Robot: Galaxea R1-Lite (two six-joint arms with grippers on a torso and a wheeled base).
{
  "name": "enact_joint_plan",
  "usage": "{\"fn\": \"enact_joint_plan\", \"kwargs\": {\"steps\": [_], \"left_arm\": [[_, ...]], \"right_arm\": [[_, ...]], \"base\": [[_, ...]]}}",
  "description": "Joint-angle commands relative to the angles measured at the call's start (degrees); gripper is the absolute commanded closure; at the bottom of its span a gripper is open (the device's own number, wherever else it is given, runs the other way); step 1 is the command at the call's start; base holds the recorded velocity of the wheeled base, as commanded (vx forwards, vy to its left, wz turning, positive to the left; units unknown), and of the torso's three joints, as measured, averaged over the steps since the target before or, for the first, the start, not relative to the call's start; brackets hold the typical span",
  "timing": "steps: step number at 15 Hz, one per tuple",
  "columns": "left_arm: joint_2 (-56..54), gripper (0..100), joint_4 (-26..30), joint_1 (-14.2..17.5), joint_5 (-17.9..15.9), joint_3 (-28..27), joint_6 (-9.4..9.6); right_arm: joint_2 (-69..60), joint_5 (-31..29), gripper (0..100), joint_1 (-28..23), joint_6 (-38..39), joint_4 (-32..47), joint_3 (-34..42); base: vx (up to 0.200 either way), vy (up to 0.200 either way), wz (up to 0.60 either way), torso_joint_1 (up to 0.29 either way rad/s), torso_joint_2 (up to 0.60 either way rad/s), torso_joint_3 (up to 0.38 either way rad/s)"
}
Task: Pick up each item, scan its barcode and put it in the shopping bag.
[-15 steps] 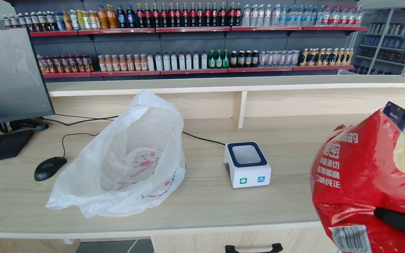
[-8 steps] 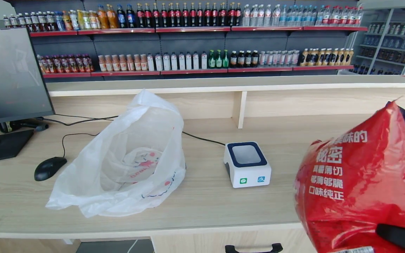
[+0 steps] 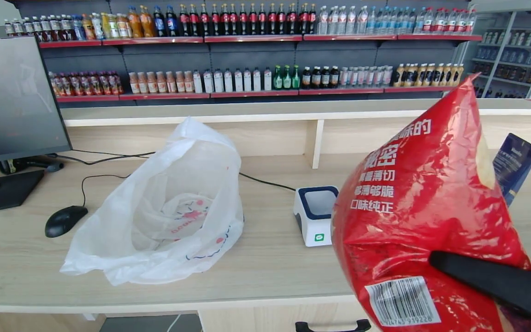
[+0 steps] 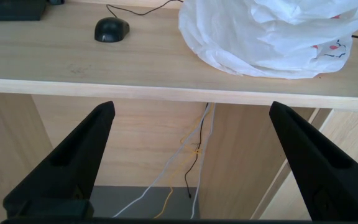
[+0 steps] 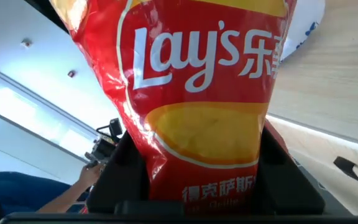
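- The red chip bag (image 3: 422, 207) was held up in the air over the near right part of the counter (image 3: 270, 267), tilted, its top corner leaning toward the back.
- The right gripper (image 5: 207, 186) was clamped on the bag's lower end. One black finger (image 3: 486, 279) lay across the face toward the head camera, and the wrist view showed fingers on both sides of the bag.
- A barcode label (image 3: 401, 302) sat low on the bag, facing the head camera.
- In the head view the bag covered the right side of the white scanner (image 3: 314, 214), which stood on the counter with its window facing up.
- A dark blue packet (image 3: 514, 166) stood behind the chip bag at the right.
- The white shopping bag (image 3: 168, 212) lay slumped on the counter left of the scanner with its mouth open toward the front.
- The left gripper (image 4: 191, 155) hung in front of the counter, below its top, fingers spread wide and holding nothing.
- The counter was light wood with a raised ledge (image 3: 293, 113) along the back and a black drawer handle (image 3: 332, 326) under the front edge.
- A black mouse (image 3: 65, 220) lay left of the shopping bag, and a monitor (image 3: 14, 97) stood at the far left.
- Loose cables (image 4: 197, 134) hung under the counter.
- Red-edged shelves (image 3: 247, 94) full of drink bottles lined the back wall, with more shelving (image 3: 510, 55) at the right.
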Motion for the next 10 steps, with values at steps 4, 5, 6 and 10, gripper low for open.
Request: {"fn": "enact_joint_plan", "kwargs": {"steps": [4, 5, 6, 10], "left_arm": [[0.0, 0, 0.0, 0.0, 0.0, 0.0, -0.02], [0.0, 0, 0.0, 0.0, 0.0, 0.0, -0.02], [0.0, 0, 0.0, 0.0, 0.0, 0.0, -0.02], [0.0, 0, 0.0, 0.0, 0.0, 0.0, -0.02]], "right_arm": [[9.2, 0.0, 100, 0.8, 3.8, -10.7, -0.8], [10.5, 0.1, 100, 1.2, 4.1, -14.8, -0.1], [11.3, 0.5, 100, 1.7, 4.7, -18.1, 0.9], [11.6, 5.0, 100, 1.7, 4.7, -23.5, 3.2]], "base": [[0.000, 0.000, 0.00, 0.000, 0.00, 0.000], [0.000, 0.000, 0.00, 0.000, 0.00, 0.000], [0.000, 0.000, 0.00, 0.000, 0.00, 0.000], [0.000, 0.000, 0.00, 0.000, 0.00, 0.000]]}}
